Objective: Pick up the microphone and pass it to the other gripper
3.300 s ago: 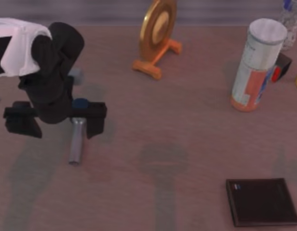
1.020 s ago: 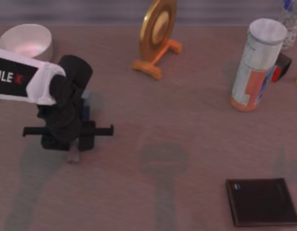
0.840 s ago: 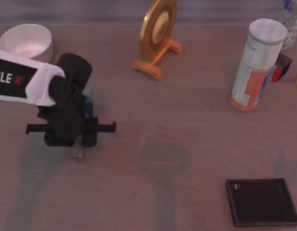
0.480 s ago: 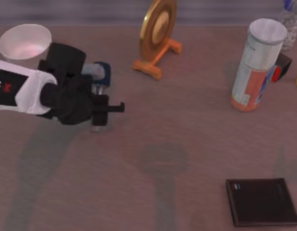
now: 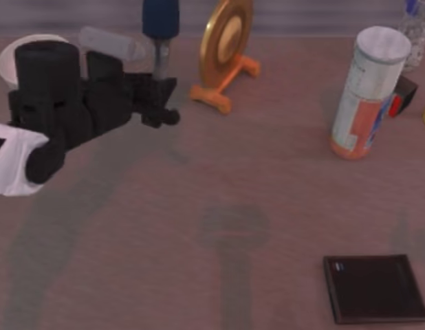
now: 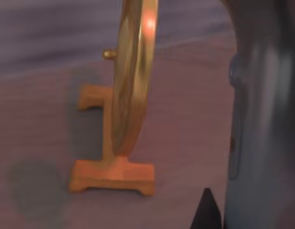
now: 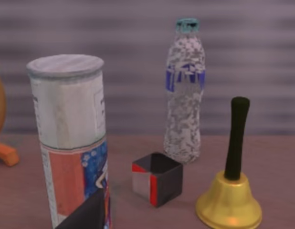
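Navy-headed grey microphone (image 5: 159, 34), seemingly upright

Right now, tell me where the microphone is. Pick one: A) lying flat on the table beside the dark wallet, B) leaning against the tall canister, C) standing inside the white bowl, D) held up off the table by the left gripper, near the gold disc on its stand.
D: the left gripper is closed on the microphone, lifted with its navy head uppermost, just left of the gold disc on its orange stand.
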Controlling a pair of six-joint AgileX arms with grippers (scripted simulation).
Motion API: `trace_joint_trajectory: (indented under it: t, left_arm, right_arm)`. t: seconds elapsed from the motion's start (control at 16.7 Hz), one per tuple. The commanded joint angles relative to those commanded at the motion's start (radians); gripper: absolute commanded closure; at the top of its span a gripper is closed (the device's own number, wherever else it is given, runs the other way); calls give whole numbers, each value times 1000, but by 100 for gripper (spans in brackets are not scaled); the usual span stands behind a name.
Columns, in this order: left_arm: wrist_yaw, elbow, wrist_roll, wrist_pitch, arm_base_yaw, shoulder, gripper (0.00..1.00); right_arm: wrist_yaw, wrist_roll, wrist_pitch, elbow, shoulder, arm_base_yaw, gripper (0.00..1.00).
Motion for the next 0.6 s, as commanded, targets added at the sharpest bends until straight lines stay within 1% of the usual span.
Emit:
trace_joint_trajectory:
  t: [0.12,0.3,0.42,0.6]
  left_arm:
    - [53,-41,33,137,6,-50,100]
    - [108,-82,69,264,14,-110,100]
    - [123,-94,80,296,16,-129,100]
    - [124,-95,80,298,16,-130,100]
  right_arm:
    - [0,0,0,0,0,0,0]
    - [0,0,0,0,0,0,0]
    - [0,0,0,0,0,0,0]
    - [0,0,0,0,0,0,0]
